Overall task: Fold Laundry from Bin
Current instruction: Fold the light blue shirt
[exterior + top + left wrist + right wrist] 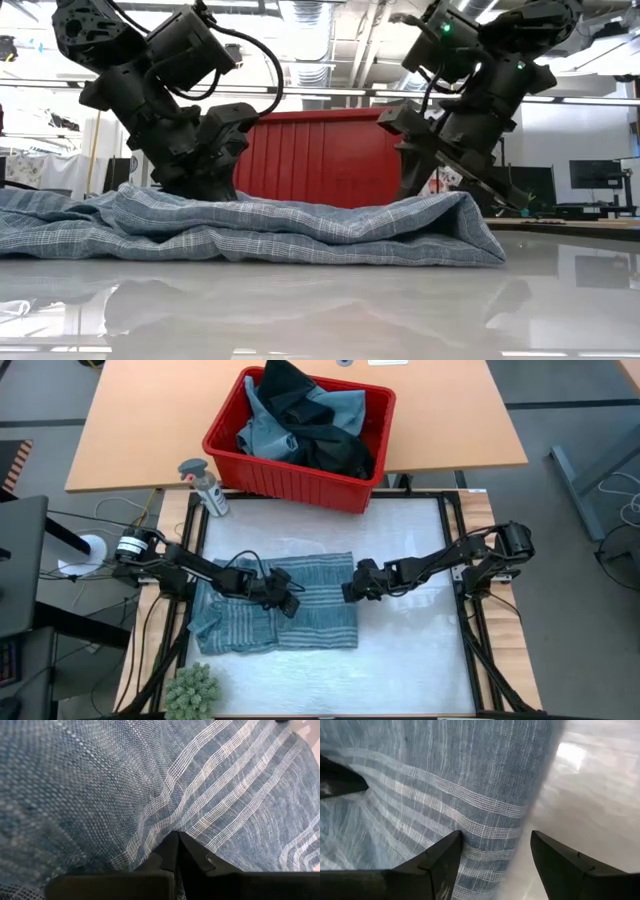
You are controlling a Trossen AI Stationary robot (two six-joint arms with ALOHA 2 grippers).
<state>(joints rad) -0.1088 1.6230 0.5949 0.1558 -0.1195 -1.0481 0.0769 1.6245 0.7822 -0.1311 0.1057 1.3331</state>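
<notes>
Garment (275, 615) flat; left claw (287, 603) together on it; right claw (350, 592) apart astride edge.

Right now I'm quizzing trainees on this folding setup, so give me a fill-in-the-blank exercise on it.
1. The striped garment lies on the ____.
2. The bin holding the other laundry is coloured ____.
3. The left hand, resting on the striped garment, is ____.
4. The right hand, at the garment's edge, is ____.

Missing words: table; red; shut; open
</notes>
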